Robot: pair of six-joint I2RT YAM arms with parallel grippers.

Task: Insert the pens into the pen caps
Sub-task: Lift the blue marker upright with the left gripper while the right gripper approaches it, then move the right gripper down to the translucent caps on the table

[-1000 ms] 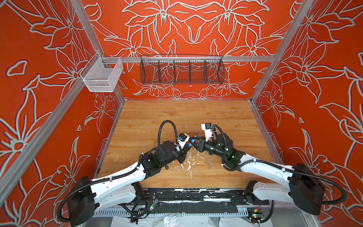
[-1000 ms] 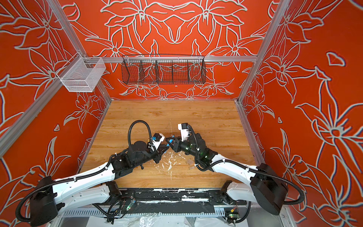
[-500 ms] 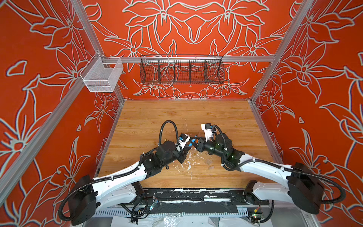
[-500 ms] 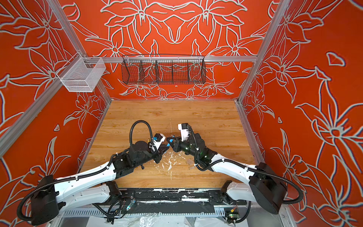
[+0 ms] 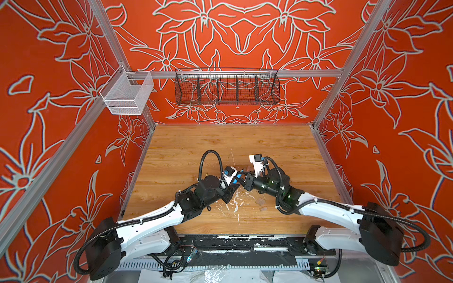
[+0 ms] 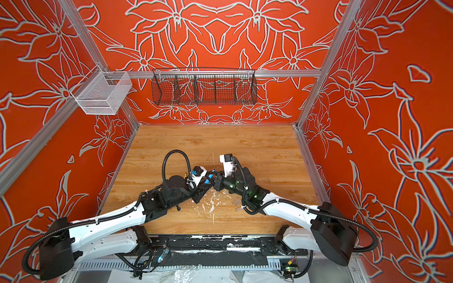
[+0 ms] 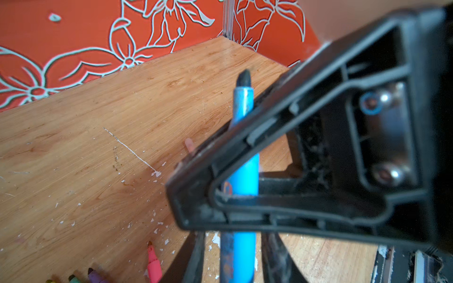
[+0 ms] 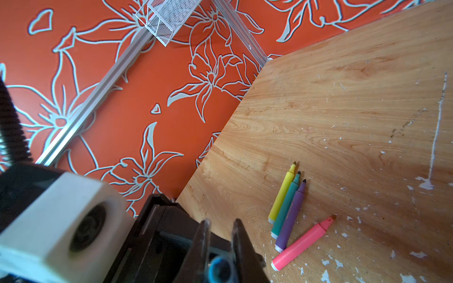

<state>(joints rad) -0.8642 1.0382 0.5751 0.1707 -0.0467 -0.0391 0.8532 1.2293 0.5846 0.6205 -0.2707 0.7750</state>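
Stuff hidden: left wrist view crops the yellow pen (image 8: 282,193), green pen (image 8: 285,208), purple pen (image 8: 291,215) and pink pen (image 8: 302,242) down to tips; pen caps (image 5: 261,201) are faint blobs on the table (image 5: 220,147), 4 o'clock from the blue pen (image 5: 234,181).
right gripper (image 8: 221,223): pinched tight on the blue pen, its body blocking the mid-barrel.
left gripper (image 7: 232,247): jaws a crack apart around the barrel, sliver of table showing, so no squeeze.
blue pen: held up near table centre.
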